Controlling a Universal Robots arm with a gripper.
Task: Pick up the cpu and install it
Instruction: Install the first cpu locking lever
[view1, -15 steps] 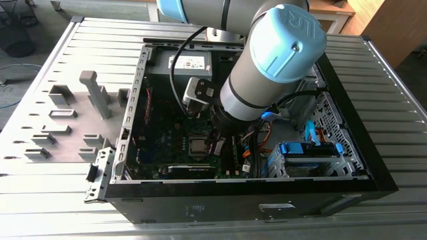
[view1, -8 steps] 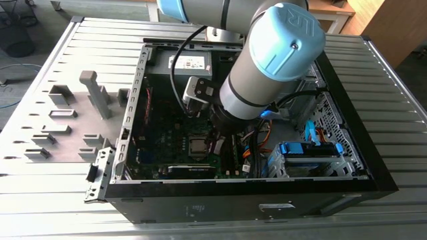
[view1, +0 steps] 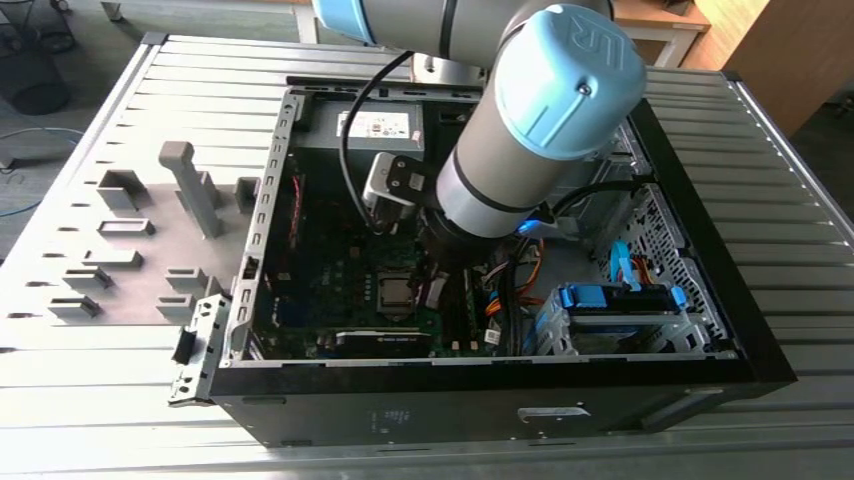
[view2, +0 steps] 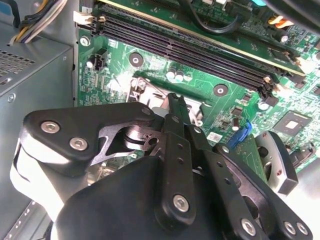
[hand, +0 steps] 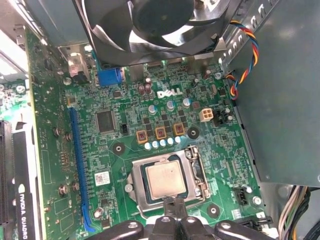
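The cpu (hand: 167, 179), a small square chip with a silvery top, lies flat inside the dark metal socket frame (hand: 198, 170) on the green motherboard. In the exterior view the cpu (view1: 395, 290) shows in the open computer case, just to the left of the arm's lower end. My gripper (hand: 172, 204) hovers at the cpu's near edge. Its black fingertips are together and nothing shows between them. In the second wrist view my gripper (view2: 175, 102) points down at the partly hidden socket.
A black fan (hand: 150, 25) hangs over the board beyond the socket. Memory slots (view2: 190, 45), a graphics card (hand: 20, 185), coloured cables (hand: 245, 55) and case walls (view1: 274, 200) crowd the socket. Grey holder blocks (view1: 194, 190) stand on the table at the exterior view's left.
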